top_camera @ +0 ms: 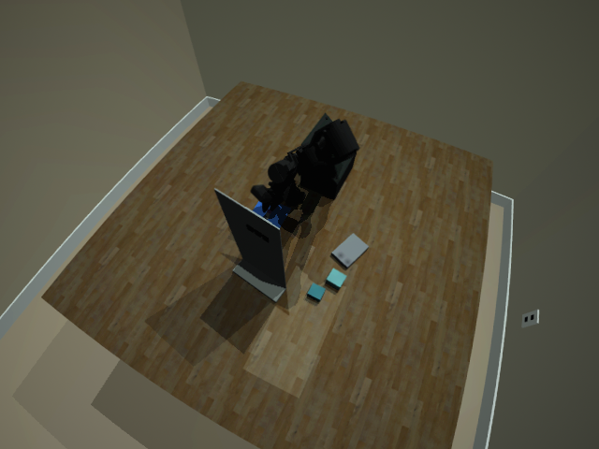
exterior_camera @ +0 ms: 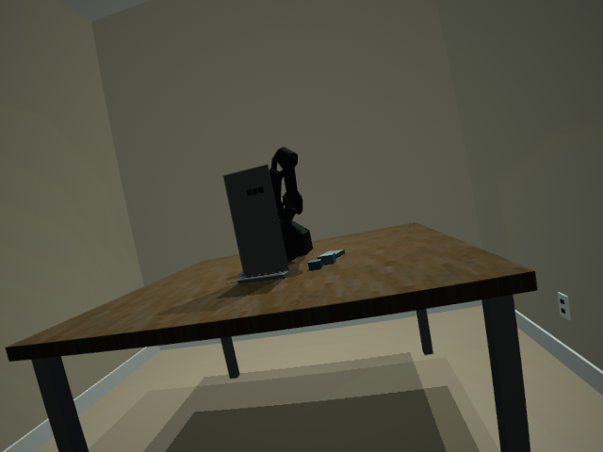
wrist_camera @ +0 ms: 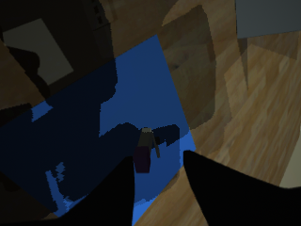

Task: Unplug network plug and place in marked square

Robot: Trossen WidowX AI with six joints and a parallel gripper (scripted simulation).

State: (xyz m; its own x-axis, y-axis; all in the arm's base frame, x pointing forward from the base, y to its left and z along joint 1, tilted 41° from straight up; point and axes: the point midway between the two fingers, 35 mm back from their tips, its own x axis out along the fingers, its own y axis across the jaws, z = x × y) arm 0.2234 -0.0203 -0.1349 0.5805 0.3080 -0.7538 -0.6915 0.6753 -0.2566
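Note:
The plug (wrist_camera: 143,153), dark with a thin pale tab along its right side, is out of the socket and over the blue marked square (wrist_camera: 138,85) (top_camera: 281,217). Whether it lies flat or stands on end is unclear. My gripper (wrist_camera: 158,159) is partly open, its black fingertips on either side of the plug's near end. The plug is close to the left fingertip, with a gap to the right one; any contact on the left is unclear. The upright panel (top_camera: 254,253) (exterior_camera: 260,234) stands beside the square and hides much of the hand in the exterior view.
Two teal blocks (top_camera: 335,279) (top_camera: 315,292) (exterior_camera: 327,257) (exterior_camera: 315,265) and a flat grey box (top_camera: 350,250) lie to one side of the panel. The panel's grey foot (top_camera: 258,282) (exterior_camera: 263,278) rests on the table. The arm's shadow covers part of the square.

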